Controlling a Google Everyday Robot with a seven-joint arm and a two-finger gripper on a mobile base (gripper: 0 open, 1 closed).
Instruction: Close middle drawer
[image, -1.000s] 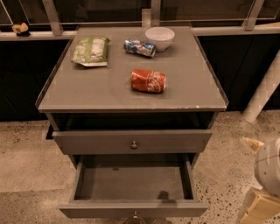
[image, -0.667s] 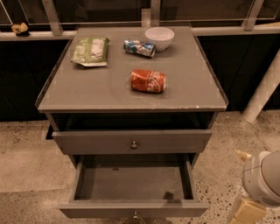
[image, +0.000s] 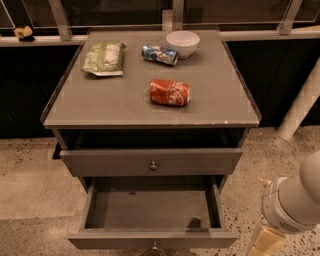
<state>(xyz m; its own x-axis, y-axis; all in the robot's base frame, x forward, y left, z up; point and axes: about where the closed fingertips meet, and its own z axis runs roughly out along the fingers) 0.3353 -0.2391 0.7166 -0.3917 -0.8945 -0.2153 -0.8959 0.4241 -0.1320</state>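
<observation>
pincer (image: 265, 242) shifted left, now bottom right | opening: cannot tell | middle drawer (image: 150, 207) open

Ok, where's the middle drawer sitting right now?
The middle drawer is bottom centre of the camera view, pulled well out beneath the top drawer; the gripper is at the lower right, beside its right front corner.

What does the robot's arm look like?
The arm, at the lower right, is a chunky white rounded tube with a thin dark seam near its end. Below it, the tool shows as a pale cream-yellow block at the picture's bottom edge.
</observation>
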